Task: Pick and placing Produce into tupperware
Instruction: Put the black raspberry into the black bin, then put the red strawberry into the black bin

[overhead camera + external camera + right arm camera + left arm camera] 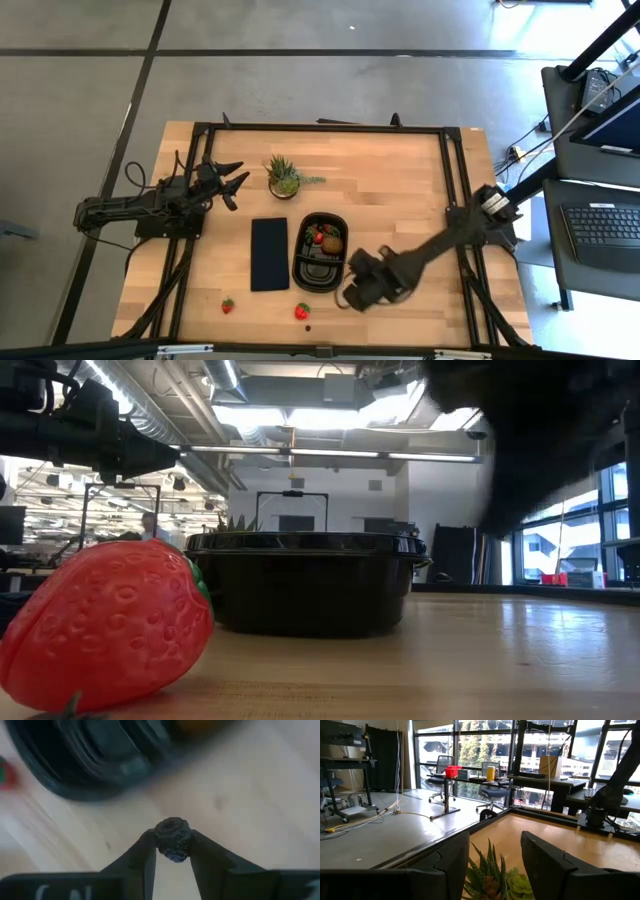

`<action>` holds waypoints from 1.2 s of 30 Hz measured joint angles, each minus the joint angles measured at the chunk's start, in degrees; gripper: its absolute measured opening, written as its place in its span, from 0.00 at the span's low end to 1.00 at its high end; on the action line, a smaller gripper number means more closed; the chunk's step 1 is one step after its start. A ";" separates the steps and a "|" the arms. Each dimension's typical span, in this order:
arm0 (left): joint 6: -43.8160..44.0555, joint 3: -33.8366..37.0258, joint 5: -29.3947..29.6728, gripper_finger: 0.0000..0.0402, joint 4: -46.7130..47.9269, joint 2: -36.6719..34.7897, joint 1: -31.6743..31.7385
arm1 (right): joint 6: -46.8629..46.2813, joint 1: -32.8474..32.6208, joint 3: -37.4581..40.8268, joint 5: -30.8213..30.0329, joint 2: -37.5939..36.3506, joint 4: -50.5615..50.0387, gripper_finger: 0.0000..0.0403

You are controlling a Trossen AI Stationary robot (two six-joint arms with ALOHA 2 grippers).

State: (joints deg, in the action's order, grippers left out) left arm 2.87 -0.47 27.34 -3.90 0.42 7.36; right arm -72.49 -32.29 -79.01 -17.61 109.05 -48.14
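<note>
Container (319, 262) already holds a strawberry and kiwi. Right gripper (172, 851) fingers pinch a dark berry (172, 839) beside it. Two strawberries (302, 311) wait on the bench; left gripper (238, 184) partly open.

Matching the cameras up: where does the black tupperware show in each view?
High: tupperware at table centre, right of the dark panel.
Low: mid-frame, behind a strawberry.
Left wrist: not in it.
Right wrist: upper left, beyond the right gripper.
Shared landmark: the tupperware's rim.

Bright window daylight, glare; blurred tupperware (95, 757) in close-up.
</note>
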 joint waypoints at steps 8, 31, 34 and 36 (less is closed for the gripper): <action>0.00 -0.02 0.00 0.43 0.02 0.00 0.00 | 21.69 10.85 -1.18 3.00 0.05 11.22 0.27; -0.02 0.00 0.00 0.43 0.02 -0.02 0.00 | 42.65 18.50 -1.15 8.68 4.01 23.93 0.40; 0.00 -0.02 0.00 0.43 0.02 -0.02 0.00 | 43.11 18.92 -1.15 8.68 4.01 24.13 0.51; 0.00 -0.01 0.00 0.43 0.02 -0.02 0.02 | 43.07 19.40 -1.51 8.68 4.01 24.12 0.59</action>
State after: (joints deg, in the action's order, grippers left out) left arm 2.87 -0.49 27.33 -3.88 0.40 7.38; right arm -29.42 -12.89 -80.52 -8.93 113.06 -24.02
